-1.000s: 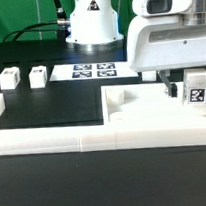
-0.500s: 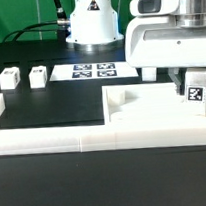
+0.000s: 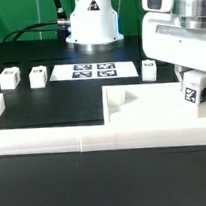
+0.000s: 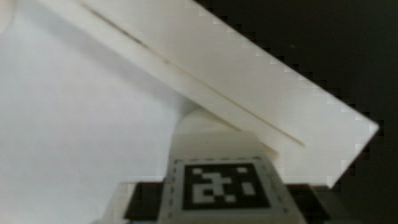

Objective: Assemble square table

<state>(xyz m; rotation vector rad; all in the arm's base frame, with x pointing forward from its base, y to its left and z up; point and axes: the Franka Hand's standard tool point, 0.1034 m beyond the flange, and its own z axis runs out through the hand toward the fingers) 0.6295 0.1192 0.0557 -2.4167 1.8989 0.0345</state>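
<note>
While none of the four legs looks fixed yet, the assembly seems barely begun. The gripper (image 3: 195, 82) is clamped on one tagged leg (image 3: 197, 94) over the square tabletop (image 3: 142, 113), at its end on the exterior view's right. That slab lies flat behind the border wall (image 3: 94, 142). A second leg (image 3: 7, 79) and a third leg (image 3: 37, 76) stand on the black table (image 3: 51, 105). A fourth leg (image 3: 151, 69) stands beside the marker board (image 3: 93, 69). All four likely remain to be mounted. The wrist view shows dark fingers (image 4: 146, 205) flanking the leg's tag. Whether leg and slab touch cannot be told. Only the exterior view shows the loose legs.
</note>
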